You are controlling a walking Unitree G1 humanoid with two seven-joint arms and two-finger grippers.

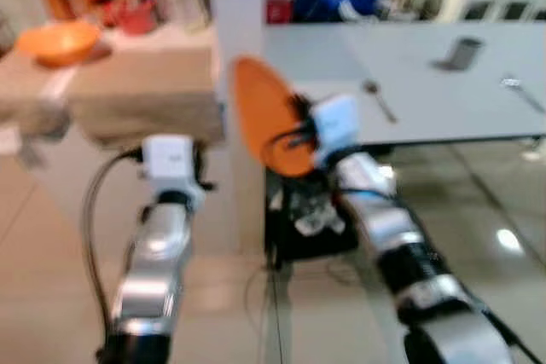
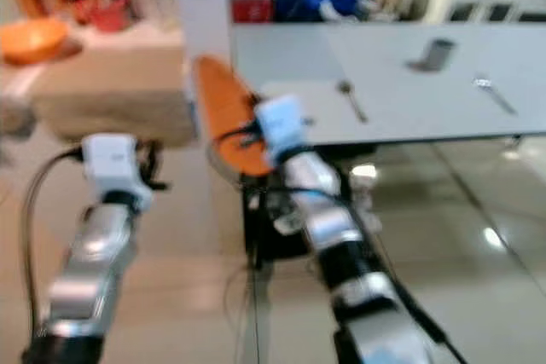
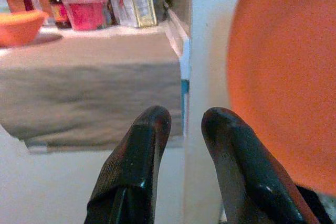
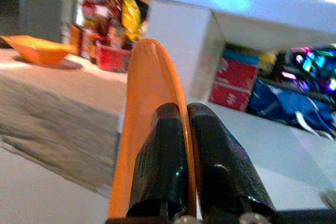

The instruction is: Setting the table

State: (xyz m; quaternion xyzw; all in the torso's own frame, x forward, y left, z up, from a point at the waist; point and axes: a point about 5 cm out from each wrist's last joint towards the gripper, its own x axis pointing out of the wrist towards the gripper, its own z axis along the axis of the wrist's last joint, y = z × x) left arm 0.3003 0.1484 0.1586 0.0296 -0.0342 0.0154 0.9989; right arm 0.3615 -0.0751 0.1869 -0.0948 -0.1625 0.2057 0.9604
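Before grey table (image 1: 444, 91) | right gripper (image 4: 184, 124) jaws clamp orange plate (image 1: 269, 121) | left gripper (image 3: 184, 129) jaws apart

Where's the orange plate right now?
The orange plate is held on edge in the right end effector, centre of the head views, in front of the white pillar at the grey table's near-left corner.

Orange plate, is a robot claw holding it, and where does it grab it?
Yes. The right claw is pinching the orange plate by its rim, one finger on each side. The left claw holds nothing.
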